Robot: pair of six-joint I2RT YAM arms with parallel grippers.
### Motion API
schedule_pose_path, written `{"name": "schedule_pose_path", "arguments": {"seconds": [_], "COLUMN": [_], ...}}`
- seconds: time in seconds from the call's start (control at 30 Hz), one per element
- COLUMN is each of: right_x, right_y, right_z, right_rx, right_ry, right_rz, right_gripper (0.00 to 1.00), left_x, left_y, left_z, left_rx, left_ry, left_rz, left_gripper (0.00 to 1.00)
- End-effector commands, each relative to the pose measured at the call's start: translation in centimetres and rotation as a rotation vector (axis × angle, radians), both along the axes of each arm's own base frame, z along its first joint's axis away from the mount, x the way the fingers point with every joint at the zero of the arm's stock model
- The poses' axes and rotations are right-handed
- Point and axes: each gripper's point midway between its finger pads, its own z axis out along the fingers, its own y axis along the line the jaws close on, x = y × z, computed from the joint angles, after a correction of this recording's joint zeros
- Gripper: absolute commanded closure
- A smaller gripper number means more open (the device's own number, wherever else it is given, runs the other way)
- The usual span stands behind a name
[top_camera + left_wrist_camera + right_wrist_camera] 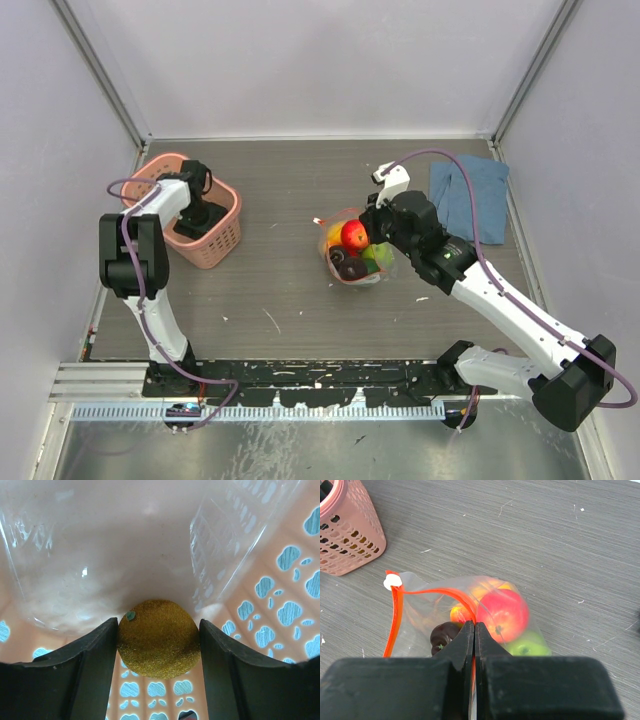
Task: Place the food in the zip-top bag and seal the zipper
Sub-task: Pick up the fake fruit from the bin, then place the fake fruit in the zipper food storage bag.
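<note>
The zip-top bag (pixel 347 268) lies at table centre, holding a red apple (pixel 502 612), a green fruit (pixel 527 645), a dark fruit (pixel 442 632) and a yellow-orange one. Its mouth gapes open. My right gripper (pixel 474 626) is shut on the orange-red zipper strip (pixel 395 620); the white slider (pixel 392 582) sits at the strip's far end. My left gripper (pixel 159 622) is down inside the pink basket (pixel 215 245), its fingers (pixel 95 655) touching both sides of a fuzzy yellow-brown round fruit (pixel 157 645). In the top view the right gripper (pixel 372 232) sits at the bag's right edge.
A folded blue cloth (pixel 470 195) lies at the back right, beside the right arm. The pink basket's lattice wall (pixel 280 605) and a sheet of clear plastic (pixel 100 555) surround the left gripper. The basket also shows in the right wrist view (pixel 345 530).
</note>
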Motion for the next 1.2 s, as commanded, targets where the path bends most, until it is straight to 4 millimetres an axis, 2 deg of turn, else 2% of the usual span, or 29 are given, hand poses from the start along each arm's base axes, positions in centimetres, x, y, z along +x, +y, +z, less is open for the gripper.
{"name": "schedule_pose_path", "arguments": {"seconds": [0.0, 0.07, 0.2, 0.47, 0.67, 0.87, 1.03, 1.17], "right_x": [0.6, 0.6, 0.6, 0.6, 0.5, 0.5, 0.6, 0.6], "right_y": [0.4, 0.3, 0.3, 0.1, 0.1, 0.1, 0.0, 0.2], "right_z": [1.9, 2.0, 2.0, 2.4, 2.6, 3.0, 3.0, 3.4], "right_rx": [0.037, 0.038, 0.04, 0.041, 0.044, 0.051, 0.048, 0.06], "right_ry": [-0.065, -0.066, -0.066, -0.07, -0.069, -0.073, -0.073, -0.077], "right_rz": [-0.007, -0.007, -0.009, -0.017, -0.019, -0.02, -0.029, -0.024], "right_gripper": [1.0, 1.0, 1.0, 1.0, 1.0, 1.0, 1.0, 1.0], "left_x": [0.7, 0.7, 0.6, -0.1, -0.5, -0.7, -1.8, -3.0], "left_y": [0.8, 1.1, 2.1, 3.8, 3.9, 2.6, 1.0, -1.6], "left_z": [1.3, 2.3, 4.8, 9.0, 12.1, 15.7, 18.8, 21.6], "left_rx": [0.034, 0.05, 0.111, 0.209, 0.235, 0.217, 0.201, 0.184], "left_ry": [-0.045, -0.068, -0.121, -0.213, -0.306, -0.475, -0.617, -0.729], "left_rz": [0.012, 0.007, 0.006, -0.014, -0.092, -0.221, -0.307, -0.401], "left_gripper": [0.5, 0.57, 0.63, 0.7, 0.75, 0.86, 0.87, 0.87]}}
